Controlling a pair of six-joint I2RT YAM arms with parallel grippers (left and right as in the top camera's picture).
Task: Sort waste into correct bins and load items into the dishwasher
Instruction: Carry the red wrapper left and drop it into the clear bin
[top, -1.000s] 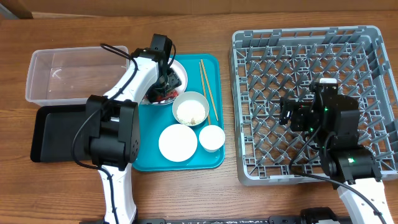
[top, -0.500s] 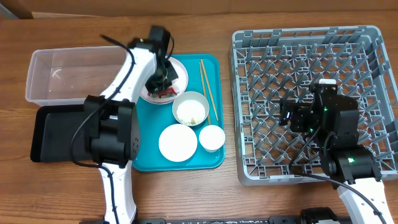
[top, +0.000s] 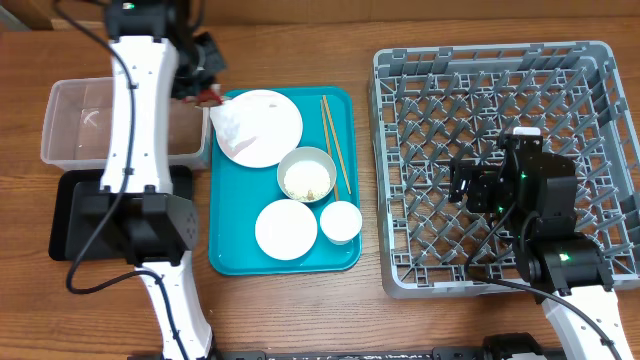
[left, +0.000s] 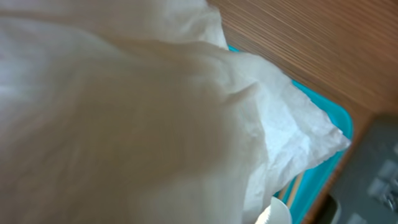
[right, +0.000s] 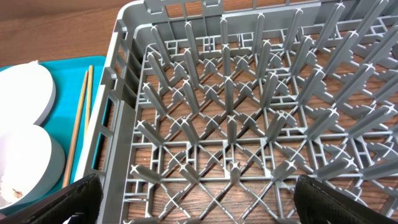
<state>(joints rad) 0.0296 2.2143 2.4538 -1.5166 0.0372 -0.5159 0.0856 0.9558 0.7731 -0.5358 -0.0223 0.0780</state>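
Observation:
My left gripper (top: 207, 88) hangs between the clear tub (top: 105, 120) and the teal tray (top: 225, 255), shut on the crumpled white napkin (top: 226, 122). The napkin droops over the left rim of the white plate (top: 268, 125) and fills the left wrist view (left: 155, 112). A bit of red wrapper (top: 206, 98) shows at the fingertips. On the tray lie the chopsticks (top: 333, 145), a bowl holding rice (top: 306, 175), another bowl (top: 286, 229) and a small cup (top: 341, 221). My right gripper (top: 465, 187) is open over the grey dish rack (top: 500, 75), nothing between its fingers (right: 74, 199).
The black tray (top: 85, 215) lies in front of the clear tub, under my left arm. The right wrist view shows the rack's pegs (right: 249, 124), the chopsticks (right: 78, 124) and bowl rims (right: 25, 93) at the left. Bare wooden table surrounds everything.
My left gripper shut over the plate, then lifted and swung back and left toward the clear tub with the napkin. The plate now shows uncovered. The right arm has not moved.

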